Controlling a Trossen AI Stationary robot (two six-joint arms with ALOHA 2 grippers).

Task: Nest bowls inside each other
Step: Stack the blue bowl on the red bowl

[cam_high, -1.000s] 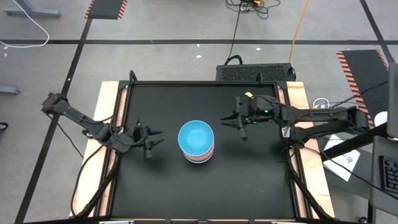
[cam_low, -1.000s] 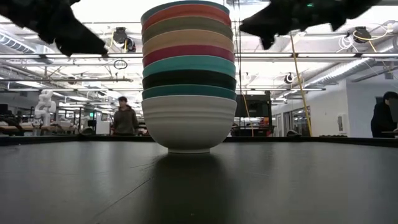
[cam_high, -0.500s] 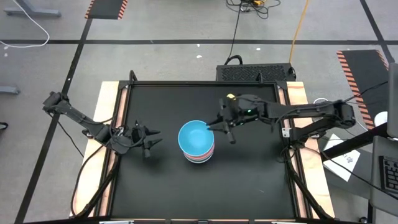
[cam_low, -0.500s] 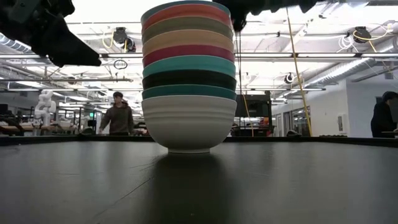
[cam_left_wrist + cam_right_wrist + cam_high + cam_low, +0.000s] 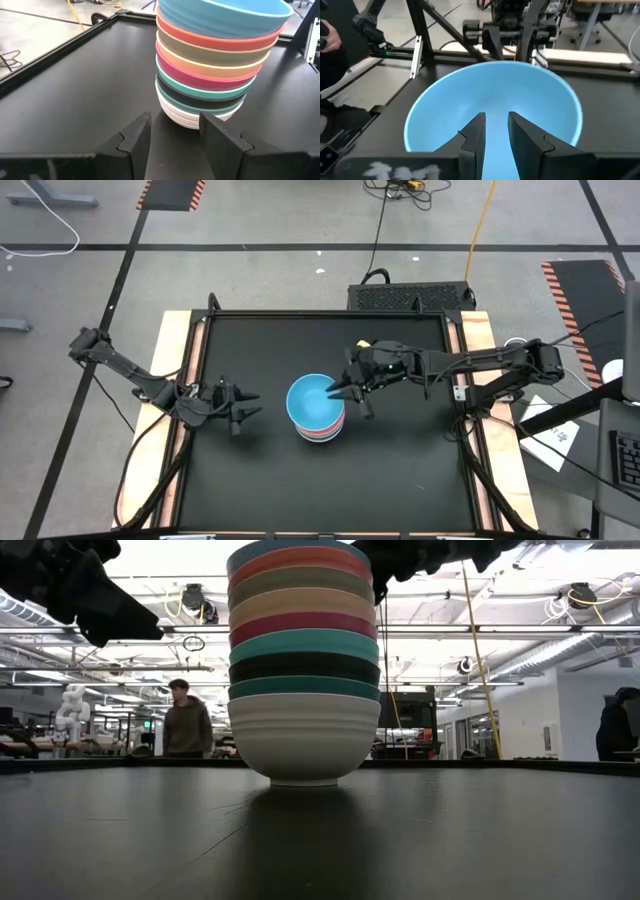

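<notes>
My right gripper [image 5: 493,131] hung over the rim of the light blue round plastic bowl [image 5: 315,399], jaws a narrow gap apart, holding nothing. That bowl topped the upright nested stack [image 5: 303,665] at mid-table. My left gripper [image 5: 172,132] waited beside it, parted, empty.

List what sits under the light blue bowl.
Under the light blue bowl: red, olive, peach, magenta, teal, black, dark teal-green rims, then the white bowl on the table. Their insides are hidden.
</notes>
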